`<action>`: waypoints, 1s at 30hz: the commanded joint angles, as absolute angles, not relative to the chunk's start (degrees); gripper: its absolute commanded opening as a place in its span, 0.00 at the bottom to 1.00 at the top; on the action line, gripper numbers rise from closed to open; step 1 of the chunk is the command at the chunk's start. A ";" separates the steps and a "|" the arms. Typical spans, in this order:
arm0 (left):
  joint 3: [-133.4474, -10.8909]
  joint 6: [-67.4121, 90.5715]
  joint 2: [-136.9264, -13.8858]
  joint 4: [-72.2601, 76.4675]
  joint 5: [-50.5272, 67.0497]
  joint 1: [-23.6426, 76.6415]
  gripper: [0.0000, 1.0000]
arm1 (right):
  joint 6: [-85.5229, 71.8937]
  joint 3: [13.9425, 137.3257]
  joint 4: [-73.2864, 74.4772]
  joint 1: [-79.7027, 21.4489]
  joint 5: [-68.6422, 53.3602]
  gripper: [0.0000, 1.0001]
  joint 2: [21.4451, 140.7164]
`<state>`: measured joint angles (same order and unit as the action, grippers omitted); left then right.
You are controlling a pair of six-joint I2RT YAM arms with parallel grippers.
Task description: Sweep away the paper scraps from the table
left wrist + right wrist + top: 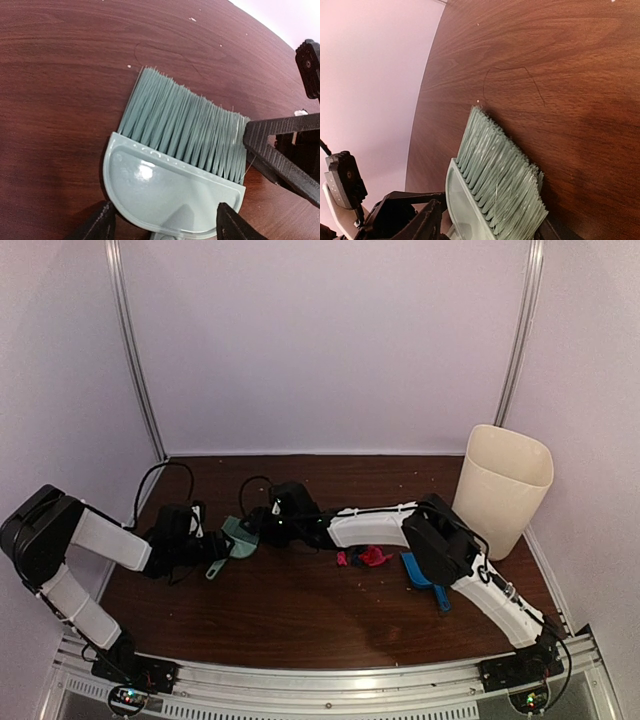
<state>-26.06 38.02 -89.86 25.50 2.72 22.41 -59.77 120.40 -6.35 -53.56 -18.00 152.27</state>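
The teal brush [240, 537] is at the left of the table [300, 610]. My left gripper [164, 226] has a finger on each curved side of the brush head [165, 192] and grips it, with the handle running back under the wrist. My right gripper [487, 227] reaches across from the right with its jaws apart around the bristles [500, 170]. One of its fingers [272, 145] touches the side of the bristles. Magenta-pink and dark paper scraps [364, 558] lie in a small pile at the middle of the table, right of both grippers.
A blue dustpan [420, 573] lies on the table just right of the scraps, partly under my right arm. A cream waste bin [505, 485] stands at the back right. Tiny pale crumbs [192, 19] speckle the wood. White walls close in the back and sides.
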 commanded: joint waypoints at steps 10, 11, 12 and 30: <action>-26.76 36.52 -91.09 27.44 8.86 22.13 0.67 | -58.39 105.51 -13.04 -53.04 -17.64 0.07 145.39; -26.59 36.39 -90.81 27.73 9.09 22.15 0.67 | -58.40 105.01 -13.41 -52.92 -17.88 0.03 145.23; -26.38 36.32 -90.41 28.03 9.56 22.15 0.67 | -58.46 104.58 -13.86 -52.86 -18.19 0.00 145.09; -16.13 35.03 -65.77 33.92 14.68 24.81 0.87 | -54.82 78.77 -25.00 -53.78 -13.17 0.00 119.03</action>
<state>-18.06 35.64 -70.54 29.17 11.60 23.83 -56.31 83.66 -18.33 -53.25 -16.14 126.37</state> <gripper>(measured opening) 0.864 0.018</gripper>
